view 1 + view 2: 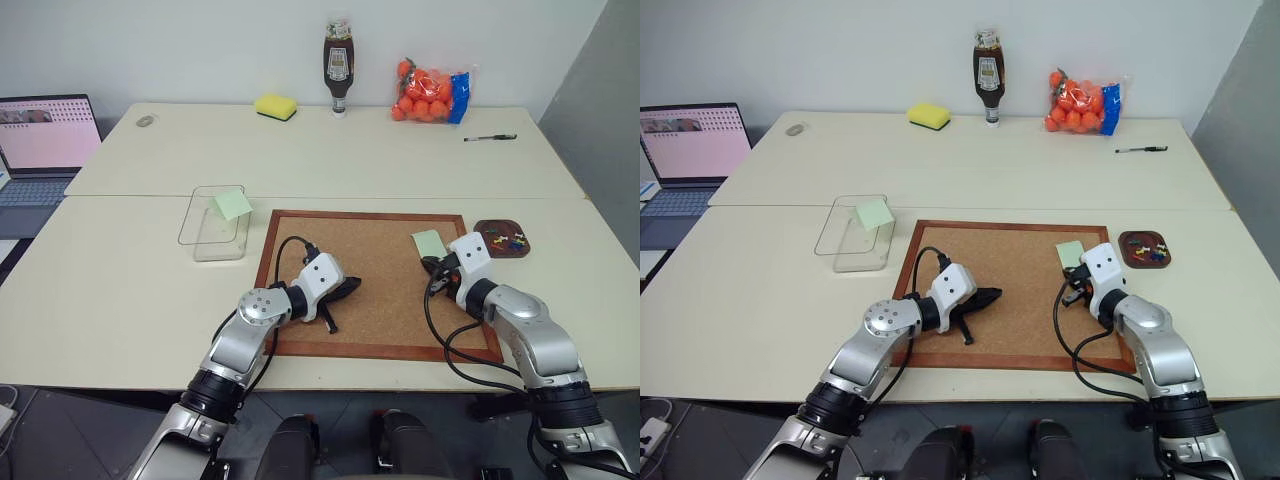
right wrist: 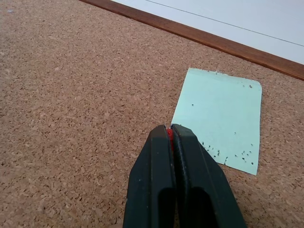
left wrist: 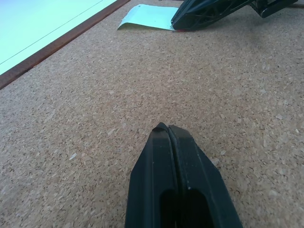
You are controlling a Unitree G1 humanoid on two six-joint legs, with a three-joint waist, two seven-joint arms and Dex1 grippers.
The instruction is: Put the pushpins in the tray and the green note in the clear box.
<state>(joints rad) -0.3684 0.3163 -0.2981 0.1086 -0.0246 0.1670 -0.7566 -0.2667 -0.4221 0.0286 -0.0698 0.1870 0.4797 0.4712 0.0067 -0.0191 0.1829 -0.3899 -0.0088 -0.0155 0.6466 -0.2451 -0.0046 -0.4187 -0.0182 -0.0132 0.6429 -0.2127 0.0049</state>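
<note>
The green note (image 2: 221, 118) lies on the corkboard (image 1: 370, 290) near its far right corner. My right gripper (image 2: 170, 129) is shut on a red pushpin (image 2: 169, 134) at the note's near left corner, and it also appears from above (image 1: 436, 266). Right of the board, the dark-brown tray (image 1: 478, 238) holds several coloured pushpins. The clear box (image 1: 212, 245) stands left of the board with a yellower green note (image 1: 233, 203) leaning in its far end. My left gripper (image 1: 352, 286) is shut and empty, low over the middle of the board (image 3: 165, 128).
A laptop (image 1: 45, 145) sits at the table's left edge. At the back are a yellow sponge (image 1: 275, 106), a sauce bottle (image 1: 339, 65), a bag of oranges (image 1: 430, 93) and a pen (image 1: 490, 138). Cables run from both wrists over the board's near frame.
</note>
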